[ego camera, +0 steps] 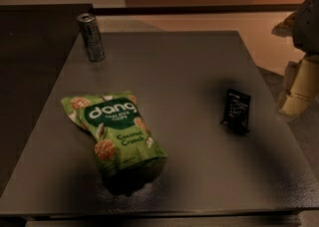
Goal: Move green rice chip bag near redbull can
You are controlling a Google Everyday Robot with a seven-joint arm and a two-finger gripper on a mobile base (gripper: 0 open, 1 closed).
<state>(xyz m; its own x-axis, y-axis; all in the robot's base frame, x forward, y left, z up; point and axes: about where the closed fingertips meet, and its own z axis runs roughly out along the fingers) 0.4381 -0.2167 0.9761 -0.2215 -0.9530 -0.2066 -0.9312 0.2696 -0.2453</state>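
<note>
Nearest the front edge lies the green rice chip bag (115,134), flat on its back with the "dang" label up and its top toward the far left. The redbull can (91,38) stands upright at the far left corner of the dark table (189,66), well apart from the bag. 1 small black wrapper (236,111) lies right of centre. The gripper (299,89) hangs beyond the table's right edge, touching none of the 3 items; it is spread wide open.
</note>
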